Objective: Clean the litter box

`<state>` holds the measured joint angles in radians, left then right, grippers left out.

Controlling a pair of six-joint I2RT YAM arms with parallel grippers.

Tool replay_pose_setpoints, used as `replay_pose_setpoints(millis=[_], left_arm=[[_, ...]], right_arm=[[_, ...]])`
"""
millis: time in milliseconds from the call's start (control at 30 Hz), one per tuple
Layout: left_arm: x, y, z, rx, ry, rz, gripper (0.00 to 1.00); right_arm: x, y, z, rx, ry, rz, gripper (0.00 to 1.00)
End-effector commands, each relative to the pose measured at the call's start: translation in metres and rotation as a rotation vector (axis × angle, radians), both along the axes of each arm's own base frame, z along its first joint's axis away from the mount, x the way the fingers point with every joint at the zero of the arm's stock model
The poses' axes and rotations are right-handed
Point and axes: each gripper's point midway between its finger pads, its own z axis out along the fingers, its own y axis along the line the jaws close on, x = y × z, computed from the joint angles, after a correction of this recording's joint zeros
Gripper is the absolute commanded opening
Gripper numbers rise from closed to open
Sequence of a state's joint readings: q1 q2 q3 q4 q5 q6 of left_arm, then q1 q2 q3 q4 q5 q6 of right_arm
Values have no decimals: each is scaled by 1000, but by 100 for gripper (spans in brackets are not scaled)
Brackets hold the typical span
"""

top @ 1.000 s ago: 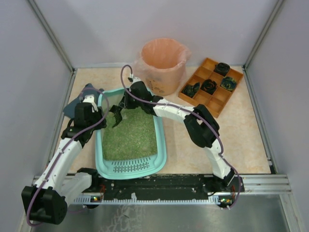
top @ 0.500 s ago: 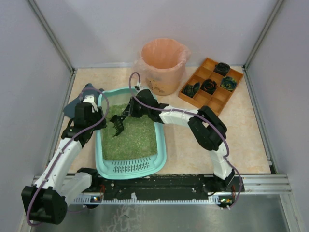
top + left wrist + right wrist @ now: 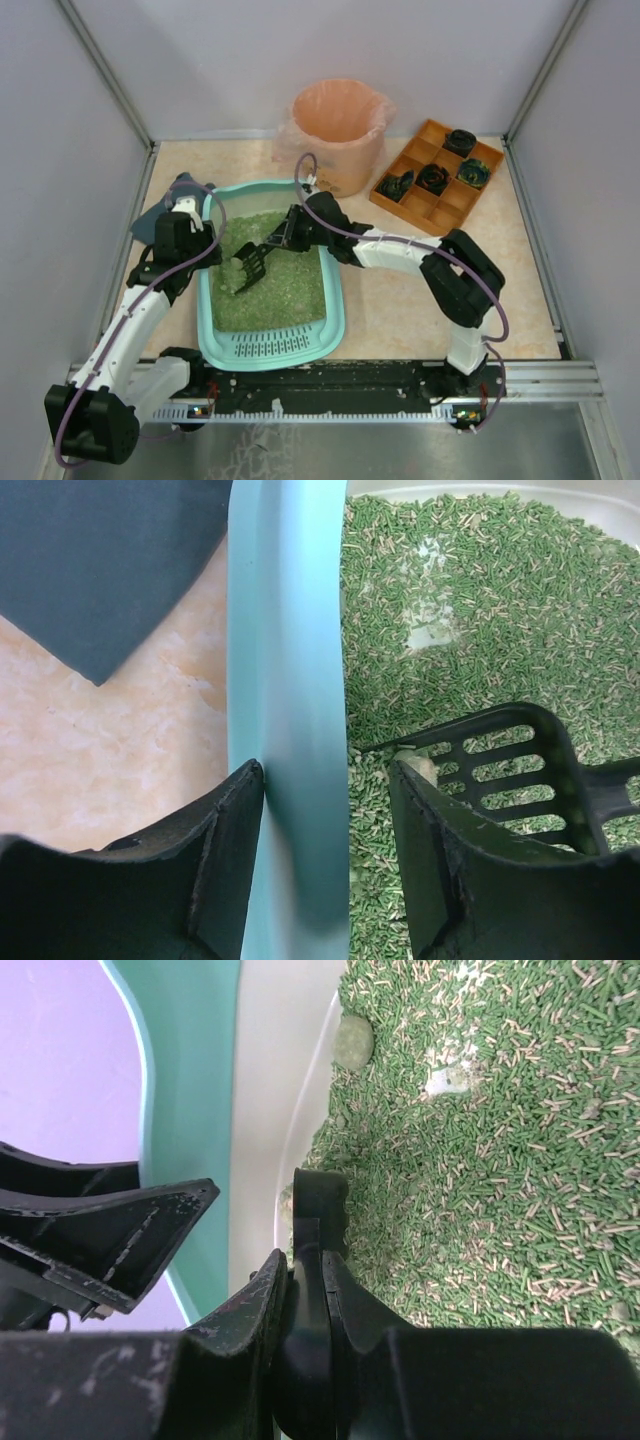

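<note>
The teal litter box (image 3: pixel 272 345) sits toward 8 o'clock on the surface (image 3: pixel 500 290). The left tool (image 3: pixel 325 770) straddles its 9 o'clock rim, jaws half open, with the inner finger clear of the plastic. The right tool (image 3: pixel 284 236) is clamped on the handle of a black slotted scoop (image 3: pixel 250 268), whose head lies on the green litter (image 3: pixel 285 290).

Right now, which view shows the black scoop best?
Top external: the whole scoop over the litter box, handle in the right gripper. Left wrist shows only its slotted head; right wrist the clamped handle and part of the head, edge-on.
</note>
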<state>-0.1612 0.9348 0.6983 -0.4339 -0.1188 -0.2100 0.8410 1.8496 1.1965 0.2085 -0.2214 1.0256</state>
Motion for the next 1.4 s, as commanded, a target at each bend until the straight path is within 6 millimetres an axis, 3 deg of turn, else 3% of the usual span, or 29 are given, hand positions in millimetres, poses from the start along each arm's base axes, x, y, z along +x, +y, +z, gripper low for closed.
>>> replay_pose_setpoints(millis=[0,200,233,300,533,700,833,867,967,1000,1133,1267,1367], left_arm=[[0,-6,10,-25,-25,-17,60],[-1,-5,23,-36,-84,-11,66],[-1,-4,25,-36,-93,-9,66],[-1,-3,28,-37,-107,-3,66],[-1,-4,28,-39,-109,-8,66],[-1,-4,27,-38,-104,-7,66],[-1,-5,26,-38,-97,-9,66],[-1,-4,26,-38,-98,-7,66],[-1,-4,24,-35,-94,-10,66],[0,-5,24,-37,-92,-13,66],[-1,-5,23,-36,-82,-11,65],[-1,-5,24,-36,-93,-12,65],[-1,-6,21,-37,-77,-16,65]], right_arm=[[9,-9,64,165,-80,-52,0],[6,-29,73,198,-85,-77,0],[4,-36,88,225,-106,-80,0],[4,-49,94,252,-118,-88,0],[16,-116,103,404,-110,-204,0],[-1,-90,125,433,-137,-74,0],[14,-124,107,463,-80,-211,0],[14,-124,112,486,-86,-215,0],[-1,-98,125,483,-104,-80,0],[-1,-97,125,480,-110,-74,0],[15,-130,107,497,-56,-234,0],[-5,-94,117,462,-55,-45,0],[10,-122,105,461,-24,-173,0]])
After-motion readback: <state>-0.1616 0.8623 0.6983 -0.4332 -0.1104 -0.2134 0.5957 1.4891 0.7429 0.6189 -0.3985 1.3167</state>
